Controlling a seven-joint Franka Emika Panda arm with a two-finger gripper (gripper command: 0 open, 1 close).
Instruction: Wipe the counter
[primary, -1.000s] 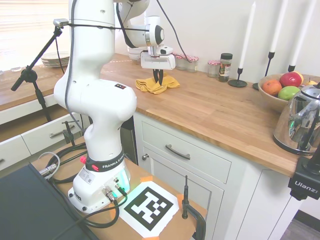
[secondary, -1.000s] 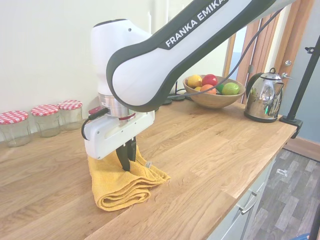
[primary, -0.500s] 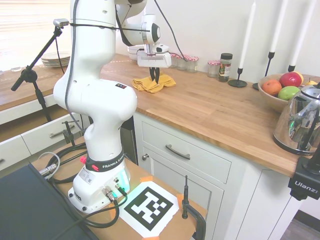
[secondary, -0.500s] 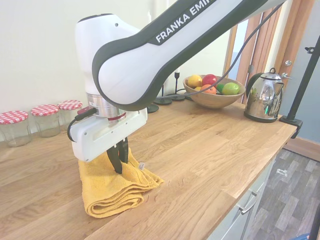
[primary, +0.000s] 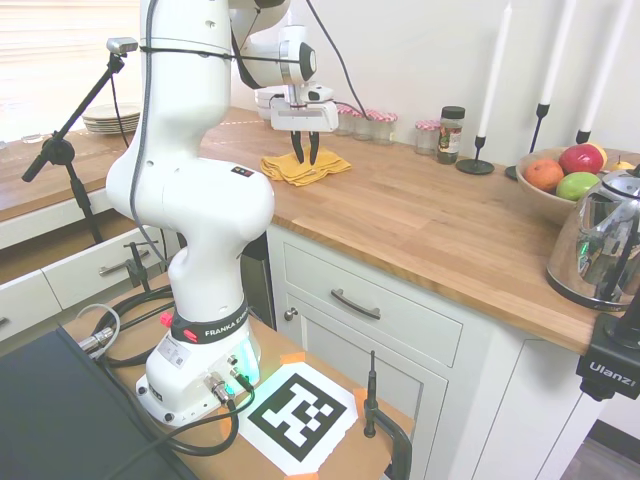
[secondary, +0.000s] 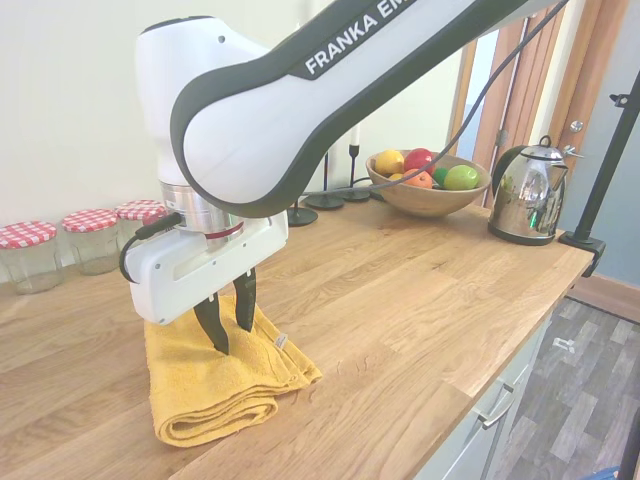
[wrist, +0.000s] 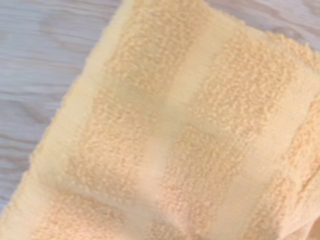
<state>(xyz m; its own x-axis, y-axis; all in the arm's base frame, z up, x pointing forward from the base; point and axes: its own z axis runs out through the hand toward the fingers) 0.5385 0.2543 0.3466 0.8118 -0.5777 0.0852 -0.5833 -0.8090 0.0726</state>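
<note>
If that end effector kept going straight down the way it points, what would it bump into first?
Most likely the folded yellow towel directly beneath the end effector; its open fingers already seem to reach it, and the counter lies underneath.

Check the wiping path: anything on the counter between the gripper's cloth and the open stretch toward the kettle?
Nothing visible. The gripper, fingers apart, is over the yellow cloth. The counter toward the kettle shows bare wood. The jars, candlesticks and fruit bowl stand along the wall.

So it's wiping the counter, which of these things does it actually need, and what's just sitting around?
For the job:
- counter
- yellow towel
- hand, fingers apart over the towel

Just lying about:
- fruit bowl
- kettle
- red-lidded jars
- spice jar
- candlesticks
- plates
</note>
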